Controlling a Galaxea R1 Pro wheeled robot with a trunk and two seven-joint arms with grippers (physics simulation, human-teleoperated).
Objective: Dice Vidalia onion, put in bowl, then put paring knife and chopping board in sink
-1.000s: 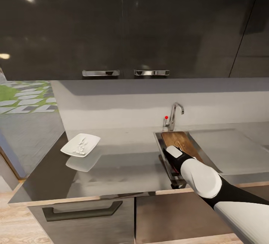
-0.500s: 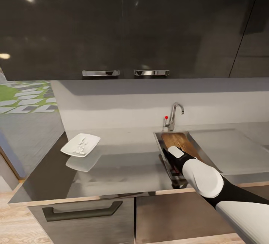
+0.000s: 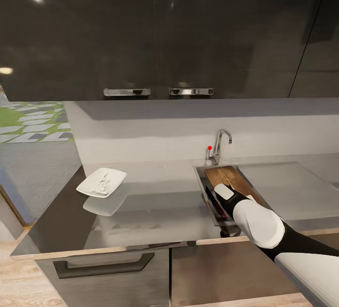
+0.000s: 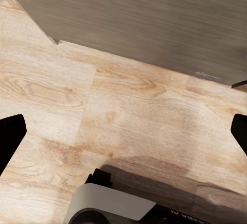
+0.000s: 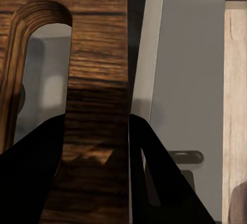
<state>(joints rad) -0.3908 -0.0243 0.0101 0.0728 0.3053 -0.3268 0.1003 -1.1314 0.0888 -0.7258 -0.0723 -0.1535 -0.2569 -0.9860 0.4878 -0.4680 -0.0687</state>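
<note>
While your right gripper (image 5: 96, 172) is clenching the chopping board (image 3: 231, 180) over the sink (image 3: 201, 173), your left gripper (image 4: 123, 131) is hanging released above floor.

One brown wood-grain chopping board (image 3: 231, 178), one white squarish bowl (image 3: 101, 182), one grey steel sink (image 3: 203, 185), one chrome tap (image 3: 220, 145), and two chrome cabinet handles (image 3: 127, 92).
</note>
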